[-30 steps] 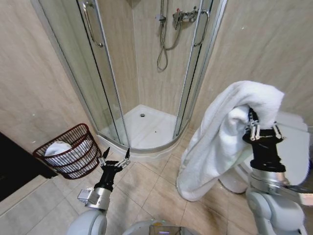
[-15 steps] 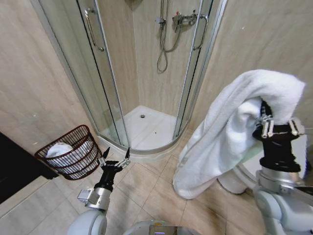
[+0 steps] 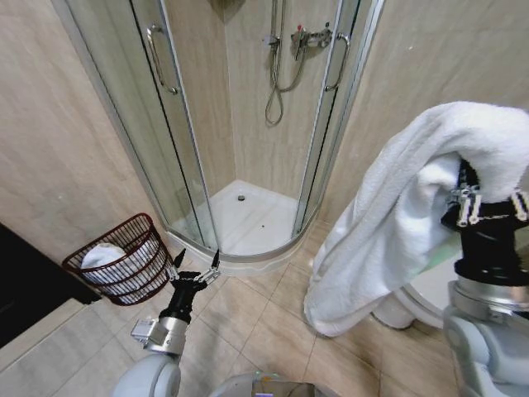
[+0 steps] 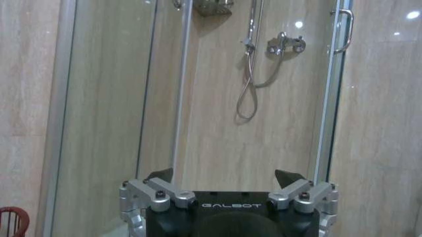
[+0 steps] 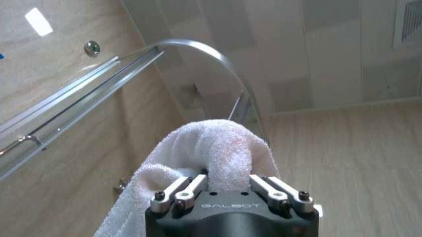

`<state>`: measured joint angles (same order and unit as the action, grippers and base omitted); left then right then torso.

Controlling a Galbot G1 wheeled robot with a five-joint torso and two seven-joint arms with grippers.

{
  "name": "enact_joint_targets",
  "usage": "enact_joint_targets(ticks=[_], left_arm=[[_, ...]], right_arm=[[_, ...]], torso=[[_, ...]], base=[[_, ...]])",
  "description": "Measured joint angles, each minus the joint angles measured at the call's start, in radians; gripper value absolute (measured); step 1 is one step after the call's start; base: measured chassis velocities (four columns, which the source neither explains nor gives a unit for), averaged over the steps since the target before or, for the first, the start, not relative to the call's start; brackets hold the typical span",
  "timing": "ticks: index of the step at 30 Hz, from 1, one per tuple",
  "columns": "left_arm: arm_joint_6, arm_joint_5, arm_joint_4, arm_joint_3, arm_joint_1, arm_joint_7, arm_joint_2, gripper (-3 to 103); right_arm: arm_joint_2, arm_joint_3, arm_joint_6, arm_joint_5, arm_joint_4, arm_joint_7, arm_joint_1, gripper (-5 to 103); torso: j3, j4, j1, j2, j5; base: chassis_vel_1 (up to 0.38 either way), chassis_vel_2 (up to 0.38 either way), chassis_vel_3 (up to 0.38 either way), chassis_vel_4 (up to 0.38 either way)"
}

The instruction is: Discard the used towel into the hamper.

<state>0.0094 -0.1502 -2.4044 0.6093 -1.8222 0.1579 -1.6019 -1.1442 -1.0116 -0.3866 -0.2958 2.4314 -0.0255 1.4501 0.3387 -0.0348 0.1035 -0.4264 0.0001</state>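
A large white towel hangs at the right, draped over my right gripper, which is shut on its upper fold and held high, pointing up. In the right wrist view the towel bulges out between the closed fingers. The hamper, a reddish-brown wire basket with white cloth inside, stands on the floor at the left against the wall. My left gripper sits low near the middle, just right of the hamper, open and holding nothing. A sliver of the hamper shows in the left wrist view behind the open left gripper.
A corner shower cabin with glass doors and a white tray stands straight ahead. A white toilet is partly hidden behind the towel at the right. A dark cabinet borders the left. Beige tiled floor lies between.
My right gripper has carried the towel up and to the right. The whole picture has shifted slightly, so the camera has moved. The left gripper stays where it was.
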Motion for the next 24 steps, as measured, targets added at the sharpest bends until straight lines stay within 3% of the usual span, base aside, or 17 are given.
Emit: enact_joint_targets(ticks=[7,17,24], left_arm=[[0.000,0.000,0.000,0.000,0.000,0.000,0.000,100],[0.000,0.000,0.000,0.000,0.000,0.000,0.000,100],[0.000,0.000,0.000,0.000,0.000,0.000,0.000,100]], right_arm=[[0.061,-0.011,0.010,-0.032,-0.003,0.010,-0.001,16],[0.204,-0.038,0.073,-0.132,0.009,0.096,0.031,16],[0.215,-0.027,0.096,-0.138,0.030,0.110,0.047,16]], torso=[[0.014,0.0000,0.008,-0.023,0.0000],[0.039,-0.0001,0.024,-0.063,0.0000],[0.053,0.0000,0.032,-0.086,-0.0004]], base=[[0.000,0.000,0.000,0.000],[0.000,0.000,0.000,0.000],[0.000,0.000,0.000,0.000]])
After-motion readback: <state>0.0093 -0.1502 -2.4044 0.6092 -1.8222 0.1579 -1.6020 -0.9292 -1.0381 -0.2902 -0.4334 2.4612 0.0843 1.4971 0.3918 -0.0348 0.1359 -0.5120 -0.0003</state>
